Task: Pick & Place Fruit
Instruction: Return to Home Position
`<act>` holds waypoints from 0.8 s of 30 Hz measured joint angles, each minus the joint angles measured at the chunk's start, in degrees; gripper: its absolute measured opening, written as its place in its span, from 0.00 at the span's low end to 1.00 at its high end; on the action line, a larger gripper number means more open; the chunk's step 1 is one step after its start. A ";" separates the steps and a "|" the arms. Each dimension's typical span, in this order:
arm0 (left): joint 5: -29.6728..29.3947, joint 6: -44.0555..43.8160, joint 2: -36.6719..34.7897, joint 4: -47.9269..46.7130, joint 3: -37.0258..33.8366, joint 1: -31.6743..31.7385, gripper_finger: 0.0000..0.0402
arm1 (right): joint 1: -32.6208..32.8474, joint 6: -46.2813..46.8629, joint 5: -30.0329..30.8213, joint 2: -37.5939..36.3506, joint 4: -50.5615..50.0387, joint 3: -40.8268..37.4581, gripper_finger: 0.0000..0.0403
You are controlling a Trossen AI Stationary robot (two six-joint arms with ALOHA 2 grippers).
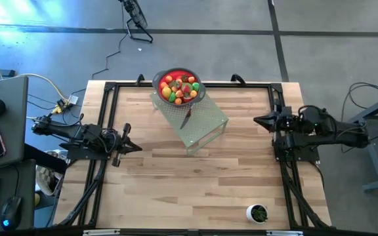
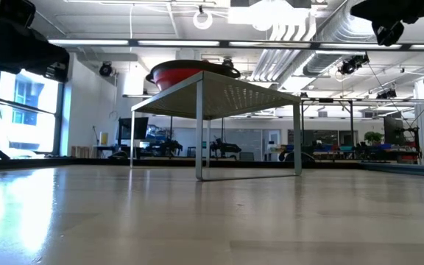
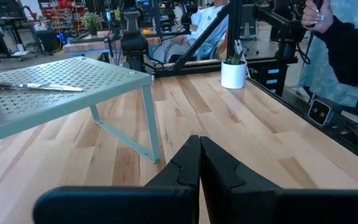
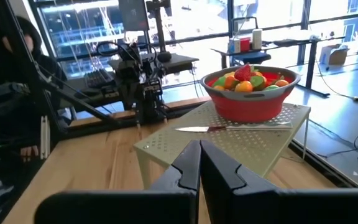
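Observation:
Several small toy fruit pieces (image 1: pixel 178 88), red, orange, yellow and green, lie heaped in a red bowl (image 4: pixel 253 102) with a grey rim. The bowl stands on the far end of a pale green perforated stand (image 1: pixel 195 121) on the wooden table. My left gripper (image 1: pixel 138 147) is shut at the table's left side, pointing level toward the stand, with nothing in it. My right gripper (image 1: pixel 256 120) is shut at the right side, pointing level toward the stand, and holds nothing. Both keep well away from the bowl.
A silver knife (image 4: pixel 219 128) lies on the stand in front of the bowl. A small white cup (image 1: pixel 257 213) with green contents stands near the table's near right corner. A black frame (image 1: pixel 110 92) runs along the table's edges. People sit beyond the table.

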 joint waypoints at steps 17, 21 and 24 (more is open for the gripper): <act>-0.01 0.41 0.00 0.01 0.00 0.00 0.00 | 0.00 1.82 -0.07 -10.63 -4.30 0.00 0.01; -0.02 0.41 0.00 0.01 0.00 0.00 0.00 | 0.00 4.12 -0.26 -12.14 -4.34 0.00 0.01; -0.02 0.41 -0.01 0.01 0.00 0.00 0.00 | 0.00 4.04 -1.87 -13.45 -3.82 0.11 0.01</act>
